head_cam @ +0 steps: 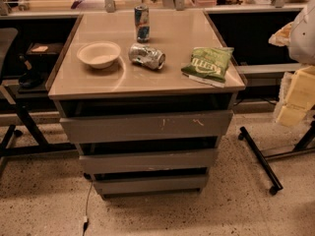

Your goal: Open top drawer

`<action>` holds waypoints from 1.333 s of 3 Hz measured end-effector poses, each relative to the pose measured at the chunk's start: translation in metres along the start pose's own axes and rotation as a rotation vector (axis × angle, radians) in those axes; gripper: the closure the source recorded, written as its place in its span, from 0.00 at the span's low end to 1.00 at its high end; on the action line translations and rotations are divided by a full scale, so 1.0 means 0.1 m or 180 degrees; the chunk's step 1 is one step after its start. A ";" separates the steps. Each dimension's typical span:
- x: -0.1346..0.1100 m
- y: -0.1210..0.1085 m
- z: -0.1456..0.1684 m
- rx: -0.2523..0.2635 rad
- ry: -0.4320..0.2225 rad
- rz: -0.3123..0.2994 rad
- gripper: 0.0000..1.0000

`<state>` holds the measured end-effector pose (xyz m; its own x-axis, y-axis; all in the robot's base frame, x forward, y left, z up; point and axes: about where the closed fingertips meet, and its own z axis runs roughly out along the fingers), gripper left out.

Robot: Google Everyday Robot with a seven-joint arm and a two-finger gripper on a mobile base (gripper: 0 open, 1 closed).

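The top drawer (123,127) is the widest grey front of the cabinet, just under the tabletop, flat and without a handle. It has small pale scratches right of centre. A dark gap runs between its upper edge and the tabletop, and its inside is hidden. Two narrower grey drawer fronts (147,161) sit below it. My gripper (281,35) is at the far right edge of the view, well above tabletop height. It is well to the right of the cabinet and touches nothing.
On the tabletop (172,33) are a white bowl (99,54), an upright can (141,23), a crushed can lying on its side (146,56) and a green chip bag (208,64). My gripper's yellow fingers and a wheeled stand leg (261,160) are at the right. A chair base (19,127) is at the left.
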<state>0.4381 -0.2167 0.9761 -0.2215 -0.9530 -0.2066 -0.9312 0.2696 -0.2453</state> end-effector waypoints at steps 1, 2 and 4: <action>-0.02 0.01 0.06 0.0005 -0.0022 0.0009 0.00; -0.07 0.02 0.58 -0.0249 -0.0180 0.0115 0.00; -0.33 -0.07 1.68 -0.0706 -0.0352 0.0157 0.00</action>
<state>0.5009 -0.1640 0.8258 -0.2466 -0.9153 -0.3184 -0.9635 0.2669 -0.0210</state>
